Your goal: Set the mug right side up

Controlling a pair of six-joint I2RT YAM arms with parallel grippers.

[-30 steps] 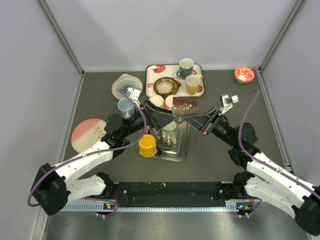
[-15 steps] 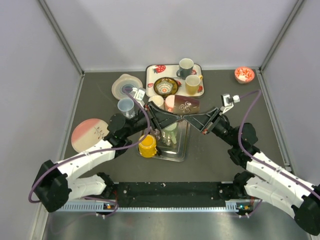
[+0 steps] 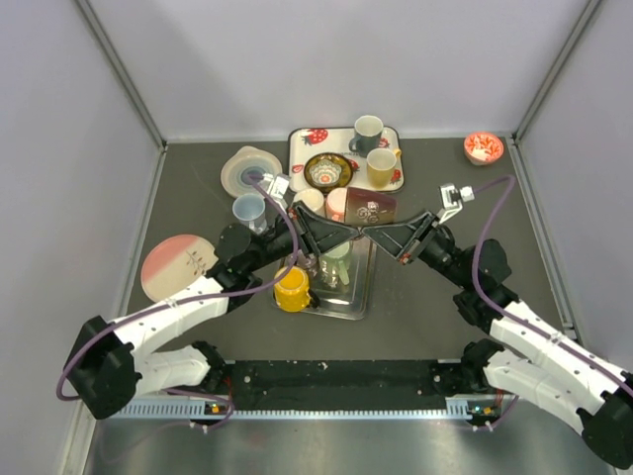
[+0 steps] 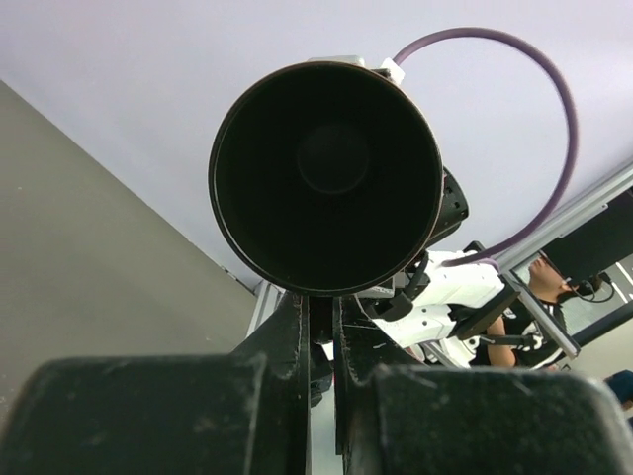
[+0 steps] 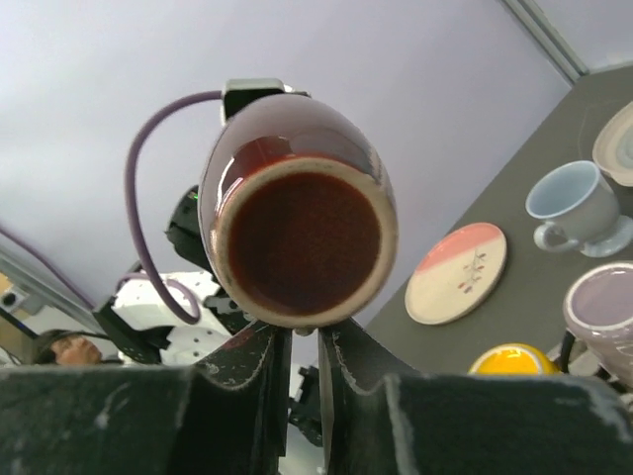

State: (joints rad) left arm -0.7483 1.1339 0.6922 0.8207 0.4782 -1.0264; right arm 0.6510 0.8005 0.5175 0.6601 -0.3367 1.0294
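We see the brown mug (image 3: 371,210) held in the air on its side, above the far end of the metal tray (image 3: 346,303) that sits mid-worktop (image 3: 425,317), with an arm reaching in from each side. The left fingers (image 3: 336,234) are drawn together and clamped on the brown mug's handle. From the left wrist its open mouth (image 4: 326,178) faces us, dark inside, and the left fingers (image 4: 295,332) pinch the handle below it with only a slit between them. The right fingers (image 3: 388,236) come in from the other side and are likewise all but closed, at the handle. From the right wrist we look straight at the round foot of the brown mug (image 5: 302,242), and the right fingers (image 5: 265,356) meet just under it. Below, a pale green cup (image 3: 336,265) stands in the metal tray and a yellow mug (image 3: 292,287) sits at its near left corner. To the left we see a pink plate (image 3: 176,265) and a light blue cup (image 3: 248,211), well apart from each other. At the back a patterned tray (image 3: 297,158) carries a grey mug (image 3: 368,131), a cream mug (image 3: 381,166) and a dark bowl (image 3: 327,171). A small red bowl (image 3: 484,148) sits alone at the far right.
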